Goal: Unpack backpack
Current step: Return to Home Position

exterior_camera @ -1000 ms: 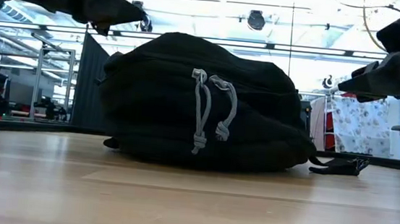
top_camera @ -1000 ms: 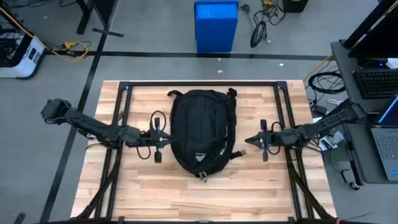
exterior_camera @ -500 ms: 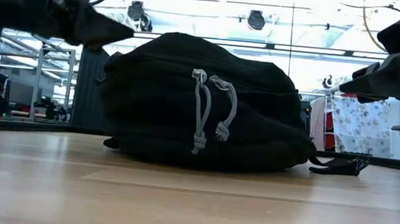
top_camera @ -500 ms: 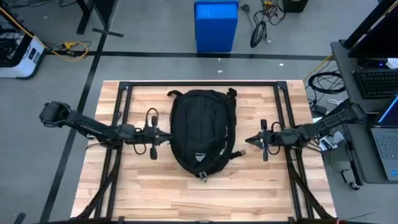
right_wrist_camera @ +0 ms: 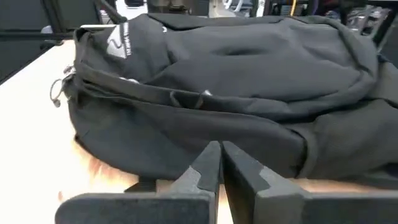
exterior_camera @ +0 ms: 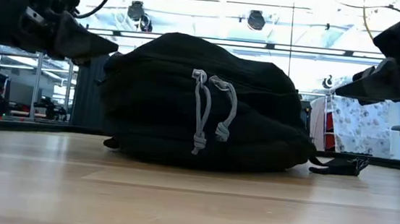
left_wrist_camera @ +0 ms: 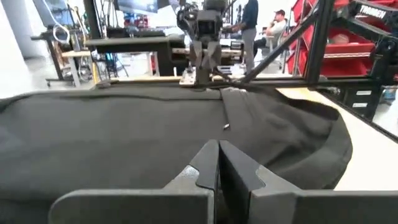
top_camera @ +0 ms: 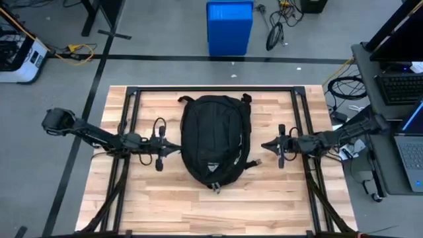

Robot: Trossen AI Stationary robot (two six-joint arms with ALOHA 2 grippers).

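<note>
The black backpack (top_camera: 213, 142) lies flat on the middle of the wooden table, its white logo patch (top_camera: 213, 167) toward the near edge. Two grey zipper cords (exterior_camera: 201, 112) hang down its near end. My left gripper (top_camera: 177, 149) hovers shut right at the backpack's left side, above the table; its wrist view shows the shut fingers (left_wrist_camera: 205, 165) before the black fabric (left_wrist_camera: 124, 143). My right gripper (top_camera: 264, 147) is shut too and hovers a short gap away from the backpack's right side (right_wrist_camera: 236, 93). My left gripper points level from the table's left at the backpack's left side (top_camera: 183, 149). I cannot tell whether its shut fingertips touch the fabric or stop just short of it.
A black strap with a buckle (exterior_camera: 339, 165) trails from the backpack's right side onto the table. Black frame rails (top_camera: 132, 99) run along the table's far, left and right sides. A blue bin (top_camera: 229, 26) stands on the floor beyond the far edge.
My left gripper has come down from above the backpack's top to just below it and drawn back a little toward the table's left edge, staying shut. The backpack has not moved.
</note>
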